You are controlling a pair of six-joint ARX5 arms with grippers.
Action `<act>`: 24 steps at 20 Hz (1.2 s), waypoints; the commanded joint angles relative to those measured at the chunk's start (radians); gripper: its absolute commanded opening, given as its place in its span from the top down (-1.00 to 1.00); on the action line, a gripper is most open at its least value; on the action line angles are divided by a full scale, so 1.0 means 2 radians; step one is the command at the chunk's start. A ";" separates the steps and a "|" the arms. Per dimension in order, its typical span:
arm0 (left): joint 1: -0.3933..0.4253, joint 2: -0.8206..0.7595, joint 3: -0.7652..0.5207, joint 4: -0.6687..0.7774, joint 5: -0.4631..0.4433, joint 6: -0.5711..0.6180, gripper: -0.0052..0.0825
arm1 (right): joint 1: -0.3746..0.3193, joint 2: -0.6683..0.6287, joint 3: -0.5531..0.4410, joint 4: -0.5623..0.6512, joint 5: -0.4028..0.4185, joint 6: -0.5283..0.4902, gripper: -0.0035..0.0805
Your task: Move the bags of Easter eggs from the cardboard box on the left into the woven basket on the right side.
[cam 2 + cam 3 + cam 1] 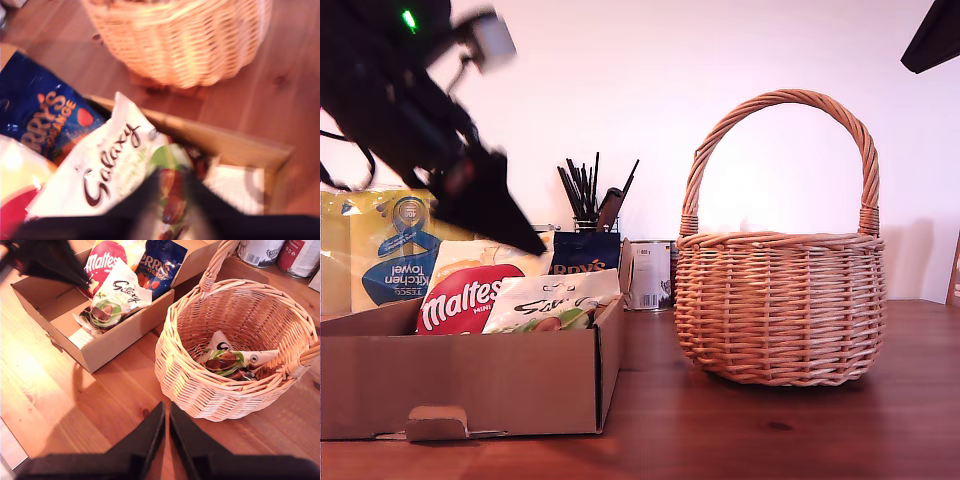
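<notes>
White glossy Galaxy pouch with green eggs lies in front of the other bags in the shallow brown cardboard box, at the exterior view's left, leaning on the cream-yellow Maltesers pouch with red logo; the dark blue Terry's pouch stands behind them. We judge the pouch light, soft and crinkly, with slippery film and loose eggs that shift inside, so a pinch on the flat sealed top edge or a corner looks safer than squeezing the filled belly. Another white pouch of the same kind already lies inside the round light-brown wicker basket with tall arched handle, which stands on the wooden table just beside the box, at the exterior view's right.

Our first gripper hangs low over the box, angled down steeply from the exterior view's upper left, its black fingers spread on either side of the green-egg end of the Galaxy pouch; we cannot tell if they touch it yet. Our second gripper hovers high above the table, near the basket, looking down on both containers, its fingers nearly pressed together with a thin gap and nothing between them.

Behind the box: a yellow-and-blue kitchen towel pack, a pot of dark utensils and a tin.
</notes>
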 commanded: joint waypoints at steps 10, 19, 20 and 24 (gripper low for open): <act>-0.002 0.076 -0.007 0.080 -0.025 0.046 -0.86 | -0.001 -0.001 -0.003 0.000 0.000 -0.003 0.95; -0.002 0.144 -0.007 0.115 -0.016 0.075 -0.86 | -0.001 -0.001 -0.003 0.000 0.000 -0.003 0.95; -0.002 0.153 -0.007 0.121 -0.016 0.075 -0.86 | -0.001 -0.001 -0.003 0.000 0.000 -0.003 0.95; -0.002 0.172 -0.007 0.107 -0.016 0.074 -0.85 | -0.001 -0.001 -0.003 0.000 0.000 -0.003 0.95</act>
